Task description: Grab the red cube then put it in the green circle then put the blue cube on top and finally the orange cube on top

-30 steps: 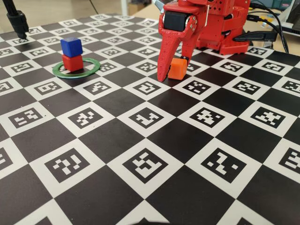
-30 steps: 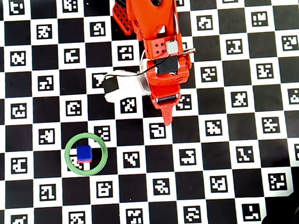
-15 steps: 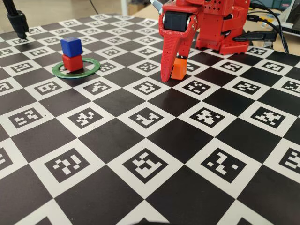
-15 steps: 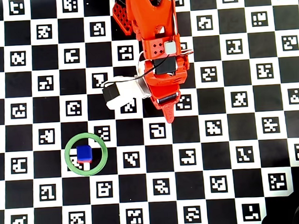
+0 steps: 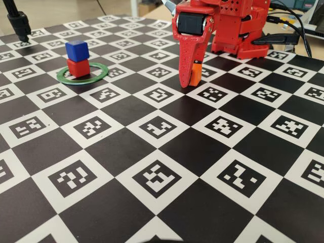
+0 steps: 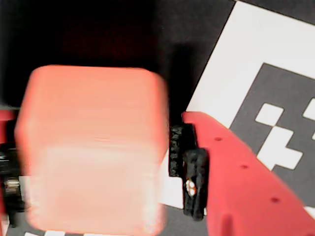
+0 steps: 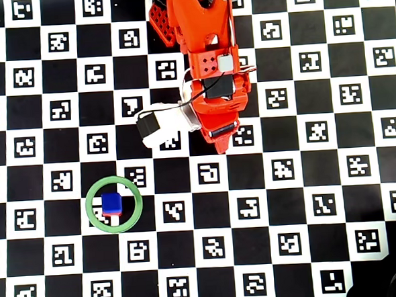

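The orange cube (image 5: 196,72) stands on the checkered board, between the jaws of my red gripper (image 5: 192,81). In the wrist view the cube (image 6: 93,147) is blurred and fills the space between the jaws, with the right fingertip (image 6: 194,172) close against its side. The gripper (image 6: 93,167) looks shut on it. The red cube (image 5: 78,67) sits inside the green circle (image 5: 101,73) to the left, with the blue cube (image 5: 77,50) stacked on it. From overhead the blue cube (image 7: 111,203) covers the red one inside the ring (image 7: 91,209), down and left of the gripper (image 7: 221,137).
The arm's red base (image 5: 238,30) stands at the back of the board. A black stand (image 5: 20,25) is at the back left. Cables (image 5: 298,25) lie at the back right. The white wrist camera (image 7: 157,126) sticks out to the left of the arm.
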`<state>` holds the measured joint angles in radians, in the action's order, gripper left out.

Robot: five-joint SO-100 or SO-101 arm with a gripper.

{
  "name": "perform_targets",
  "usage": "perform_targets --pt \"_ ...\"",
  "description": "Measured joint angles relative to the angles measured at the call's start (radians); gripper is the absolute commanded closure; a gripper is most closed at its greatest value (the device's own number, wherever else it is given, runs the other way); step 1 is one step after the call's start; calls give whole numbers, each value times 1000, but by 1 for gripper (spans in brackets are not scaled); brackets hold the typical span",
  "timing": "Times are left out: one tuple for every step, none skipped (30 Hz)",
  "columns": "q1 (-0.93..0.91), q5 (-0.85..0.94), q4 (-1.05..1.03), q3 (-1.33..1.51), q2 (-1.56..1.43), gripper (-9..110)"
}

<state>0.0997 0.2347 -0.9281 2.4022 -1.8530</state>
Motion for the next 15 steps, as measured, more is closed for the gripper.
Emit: perform_targets --pt "0 3 0 0 0 88" --pt "0 2 0 0 0 88" --pt "0 0 0 0 0 89" --pt "0 0 0 0 0 89" --pt "0 0 0 0 0 89" --pt "0 0 0 0 0 89" --pt "0 0 0 0 0 89" --pt "0 0 0 0 0 89" --pt "0 0 0 0 0 89" --pt "0 0 0 0 0 89" --pt "0 -2 -2 0 0 89" --pt "0 -5 -5 0 0 89" --pt "0 -8 -17 0 0 89" --pt "3 -15 -31 0 0 89" --pt "8 -21 -46 -2 0 89"
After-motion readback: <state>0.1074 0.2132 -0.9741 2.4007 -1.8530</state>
